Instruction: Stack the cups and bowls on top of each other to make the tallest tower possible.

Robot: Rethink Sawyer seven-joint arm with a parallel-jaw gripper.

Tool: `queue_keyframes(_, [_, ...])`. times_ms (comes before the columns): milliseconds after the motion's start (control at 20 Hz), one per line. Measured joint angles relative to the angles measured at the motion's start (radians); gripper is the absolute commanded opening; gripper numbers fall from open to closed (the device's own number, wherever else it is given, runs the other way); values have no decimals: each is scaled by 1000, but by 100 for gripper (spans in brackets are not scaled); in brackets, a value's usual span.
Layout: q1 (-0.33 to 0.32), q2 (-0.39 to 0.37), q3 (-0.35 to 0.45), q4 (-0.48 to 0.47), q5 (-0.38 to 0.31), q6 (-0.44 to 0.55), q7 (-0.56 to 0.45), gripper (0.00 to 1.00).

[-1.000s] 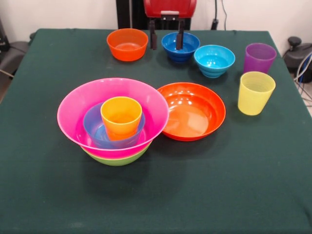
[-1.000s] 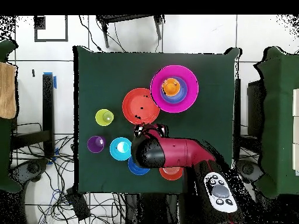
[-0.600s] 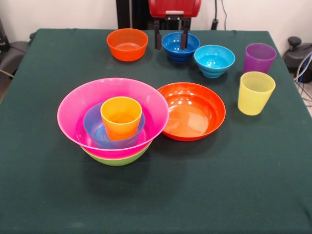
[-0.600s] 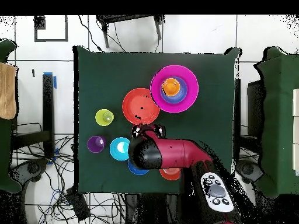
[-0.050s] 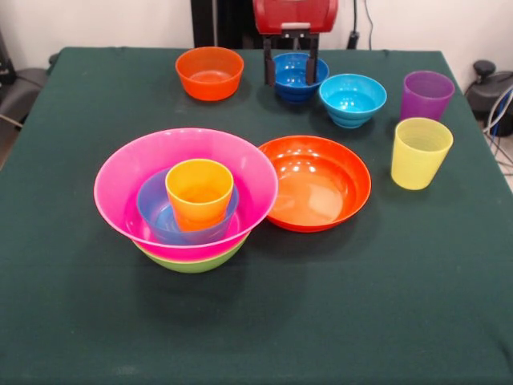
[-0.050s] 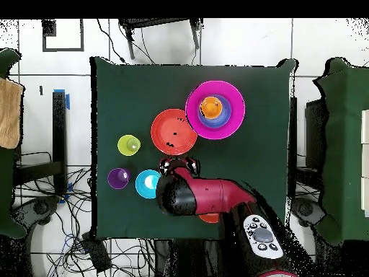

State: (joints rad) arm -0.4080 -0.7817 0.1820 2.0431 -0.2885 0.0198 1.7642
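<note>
Over the middle of the green table (image 5: 449, 321), the gripper (image 5: 289, 67) hangs with its two dark fingers spread apart, high up on the camera's side of the dark blue bowl (image 5: 296, 74) and closed on nothing. The step in hand looks like picking up this bowl, so the fingers should come down with one inside the rim and one outside, or clear of both walls, before closing; a glossy round wall is likely to slip under a loose pinch. An orange bowl (image 5: 210, 72) sits to one side and a cyan bowl (image 5: 353, 99) just beside on the other, so the descent needs to stay centred to avoid nudging either. The tower (image 5: 187, 196) stands nearer the camera, well apart: a lime green bowl (image 5: 192, 261) under a big pink bowl (image 5: 128, 188), with a small blue bowl (image 5: 152, 204) and an orange cup (image 5: 199, 191) nested inside. The shallow orange bowl (image 5: 317, 183) lies just beside the tower, while the yellow cup (image 5: 420, 151) and purple cup (image 5: 426, 94) wait off to the side.
</note>
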Motion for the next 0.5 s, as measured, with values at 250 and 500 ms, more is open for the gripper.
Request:
queue_keyframes(250, [-21, -6, -12, 21, -25, -72, 0, 100])
queue_keyframes(500, [-90, 11, 1, 27, -95, -171, 0, 100])
